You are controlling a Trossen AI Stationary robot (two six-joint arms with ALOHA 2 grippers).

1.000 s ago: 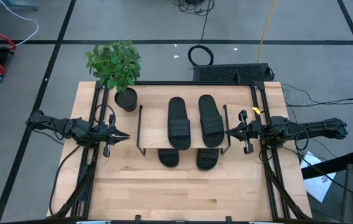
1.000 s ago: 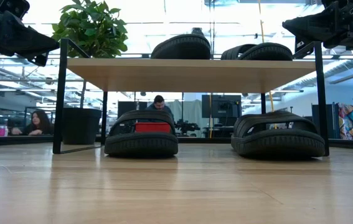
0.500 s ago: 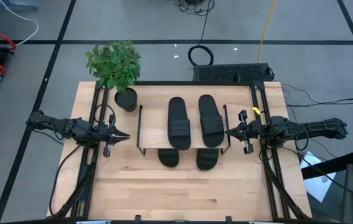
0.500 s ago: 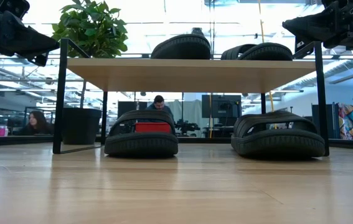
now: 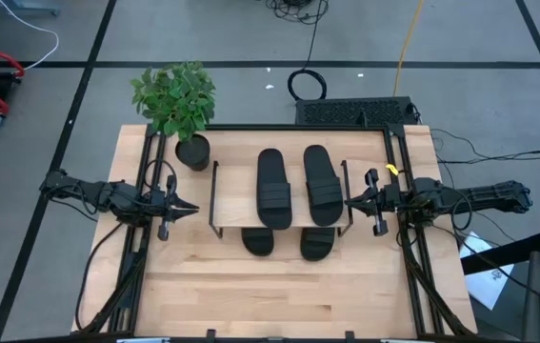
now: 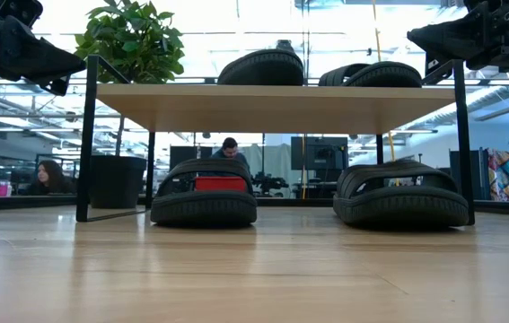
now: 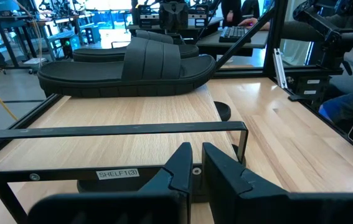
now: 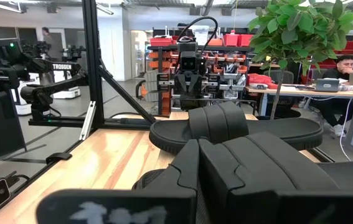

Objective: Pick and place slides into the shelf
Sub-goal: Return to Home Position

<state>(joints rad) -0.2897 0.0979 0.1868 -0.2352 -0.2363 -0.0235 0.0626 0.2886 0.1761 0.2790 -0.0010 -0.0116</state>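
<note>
Currently we list two claws, both empty.

Left claw (image 5: 186, 207): fingers drawn close, only a sliver between them in its wrist view (image 7: 196, 152), nothing held. It hangs above the table (image 5: 270, 295) just off the left end of the shelf (image 5: 233, 205), pointing at it, about level with the top board in the low view.

Right claw (image 5: 350, 201): fingers pressed together (image 8: 198, 149), nothing held. It mirrors the other at the shelf's right end, close to the black wire frame but, as far as we can tell, not touching it.

We judge that both are parked clear of the ends so that neither arm can knock the load, which fits a return to rest.

Left top slide (image 5: 273, 187) and right top slide (image 5: 322, 184): they lie on the wooden board, side by side and parallel, with a narrow gap between them.

Left lower slide (image 6: 204, 202) and right lower slide (image 6: 400, 202): they stand flat on the table beneath the board, well apart, each inside the frame legs. From above, one end of each pokes out past the board's near edge (image 5: 258, 240) (image 5: 317, 244).

We take the lengthwise, paired layout as the way four slides fit on two levels. By our judgement, none is left to place.

Potted plant (image 5: 174, 95): it stands at the table's far left corner, beside the shelf and outside the work.
</note>
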